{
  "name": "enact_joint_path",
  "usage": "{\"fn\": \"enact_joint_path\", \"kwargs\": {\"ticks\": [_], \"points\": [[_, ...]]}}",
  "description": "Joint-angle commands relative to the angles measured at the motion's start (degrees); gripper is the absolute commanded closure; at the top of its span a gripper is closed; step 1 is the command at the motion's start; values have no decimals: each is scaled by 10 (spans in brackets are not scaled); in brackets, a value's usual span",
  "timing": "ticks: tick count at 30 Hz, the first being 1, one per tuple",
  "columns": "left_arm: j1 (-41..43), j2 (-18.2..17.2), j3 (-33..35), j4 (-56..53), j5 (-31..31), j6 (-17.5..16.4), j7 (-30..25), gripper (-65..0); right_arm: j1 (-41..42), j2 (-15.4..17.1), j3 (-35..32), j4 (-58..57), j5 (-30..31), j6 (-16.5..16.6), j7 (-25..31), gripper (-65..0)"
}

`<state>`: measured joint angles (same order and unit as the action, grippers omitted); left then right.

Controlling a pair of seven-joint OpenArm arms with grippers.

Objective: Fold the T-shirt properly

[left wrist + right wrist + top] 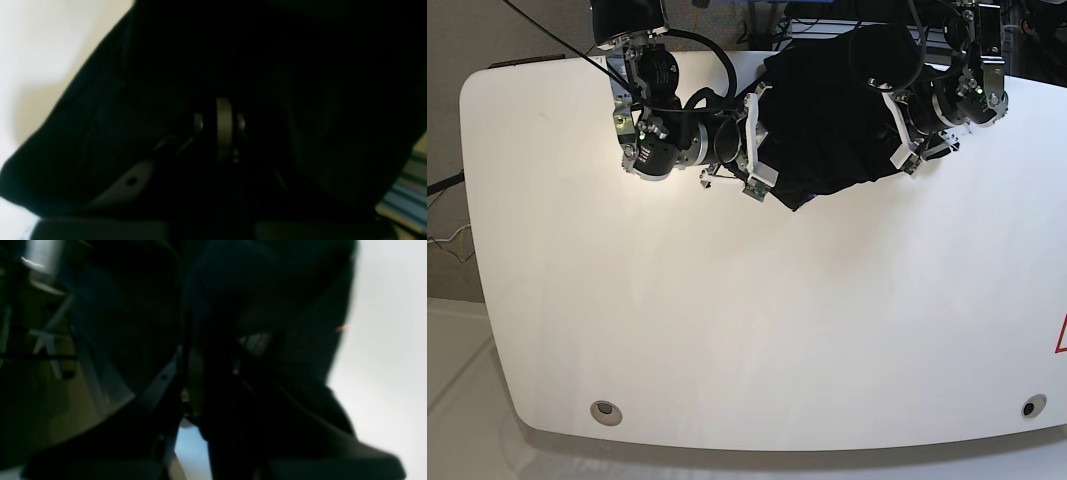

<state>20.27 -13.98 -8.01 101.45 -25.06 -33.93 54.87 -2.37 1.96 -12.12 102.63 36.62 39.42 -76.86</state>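
Note:
The black T-shirt (827,110) hangs bunched between my two grippers over the far middle of the white table (727,330). My right gripper (762,150), on the left of the base view, is shut on the shirt's left edge. My left gripper (895,130), on the right of the base view, is shut on its right edge. In the left wrist view black cloth (166,66) covers the left gripper (222,128). In the right wrist view the cloth (283,290) drapes over the right gripper (213,370), and a small orange speck (341,328) shows at the cloth's edge.
Cables and equipment (827,20) crowd the table's back edge. Two round holes (606,409) (1028,407) sit near the front edge. A red mark (1061,335) shows at the right edge. A metal frame (407,196) shows beyond the table.

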Motion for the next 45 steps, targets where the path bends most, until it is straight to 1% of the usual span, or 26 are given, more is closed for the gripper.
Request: {"fn": "enact_joint_path", "kwargs": {"ticks": [1, 12, 22, 37, 43, 45], "points": [[-4, 1, -6, 6, 0, 0, 16, -27, 13, -6, -1, 11, 23, 3, 17, 0], [-7, 1, -19, 23, -9, 0, 16, -27, 15, -4, -1, 12, 23, 3, 16, 0], [-25, 0, -27, 35, -35, 0, 16, -27, 25, -4, -1, 12, 21, 3, 16, 0], [-33, 1, -28, 45, -36, 0, 17, -26, 25, -6, -1, 12, 20, 0, 16, 0], [9, 0, -28, 91, -36, 0, 18, -25, 25, -6, -1, 12, 20, -1, 16, 0], [22, 0, -28, 102, -37, 0, 18, -9, 25, -6, -1, 12, 20, -1, 16, 0]]}}
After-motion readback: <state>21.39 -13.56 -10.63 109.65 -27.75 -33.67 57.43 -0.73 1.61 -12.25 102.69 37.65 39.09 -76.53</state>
